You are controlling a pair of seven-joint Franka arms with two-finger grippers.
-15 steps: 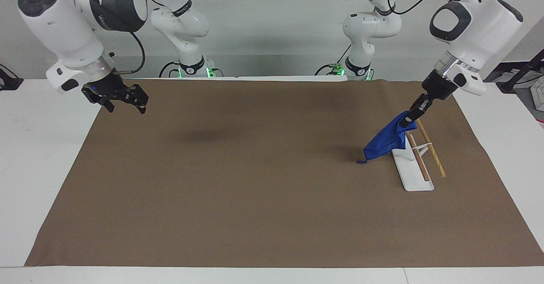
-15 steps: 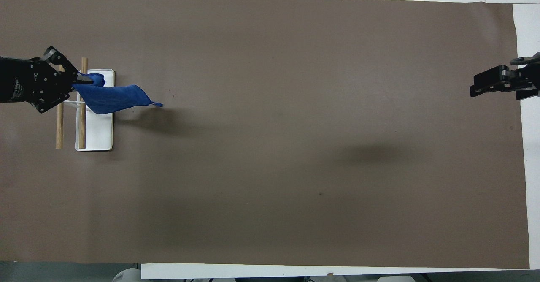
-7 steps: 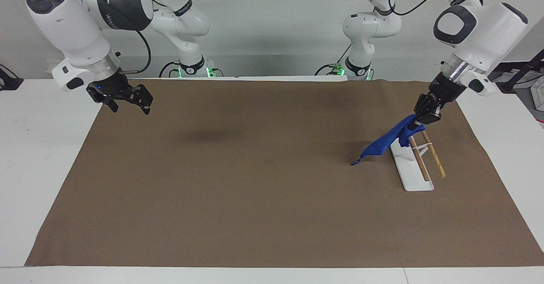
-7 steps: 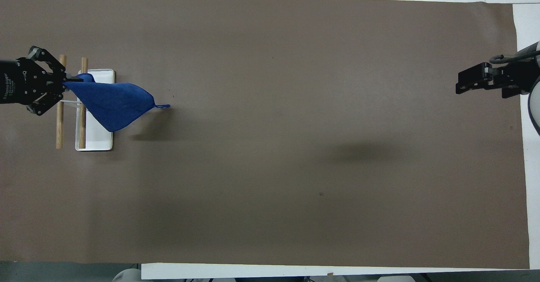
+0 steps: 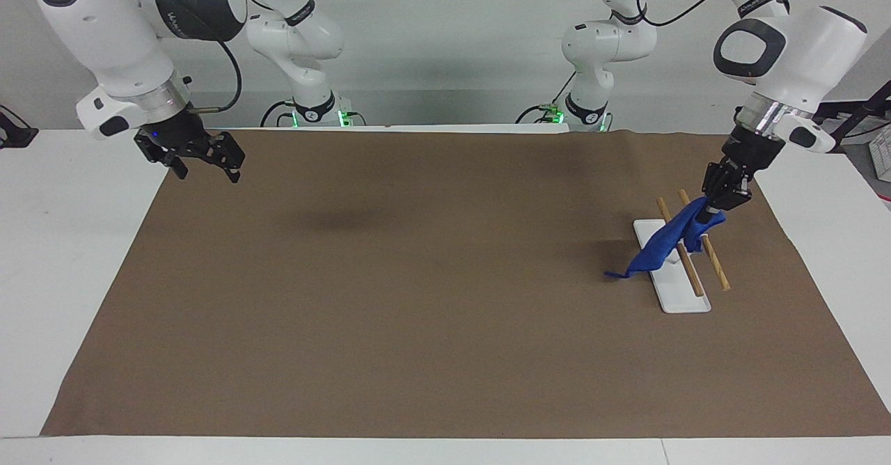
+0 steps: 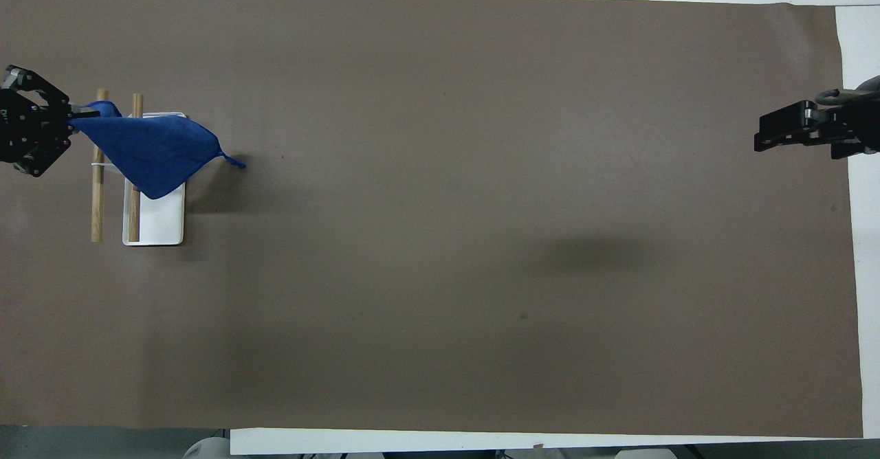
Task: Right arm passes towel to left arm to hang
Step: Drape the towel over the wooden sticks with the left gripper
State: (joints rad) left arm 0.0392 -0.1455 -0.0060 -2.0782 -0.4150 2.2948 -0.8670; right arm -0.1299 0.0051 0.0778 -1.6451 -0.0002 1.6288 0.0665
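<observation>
A: Start big. What does the table [image 5: 445,381] tell you about progress?

B: The handover looks finished. The left arm [image 5: 786,47] carries the towel [image 5: 661,246] at its own end of the table, while the right arm [image 5: 125,40] waits at the opposite end, its end effector [image 5: 202,162] raised over the edge of the brown mat [image 5: 390,298] with fingers spread and nothing between them.

A: And the hanging?

B: Underway, I judge, not done. The left end effector [image 5: 711,213] is clamped on one corner of the towel, just over the rack's [image 5: 686,263] two wooden rails. The cloth slants down from that grip across the rails toward the white base, its loop tail almost at the mat. What is left: settle the cloth over a rail and let go.

A: What does each view add?

B: The facing view shows height: the towel hangs steeply and the grip sits just above the rails. Overhead, the towel [image 6: 148,153] reads as a spread triangle lying across both rails [image 6: 97,163] and part of the base, with its loop tail pointing toward the table's middle. Overhead also shows only part of the left end effector [image 6: 65,119].
</observation>
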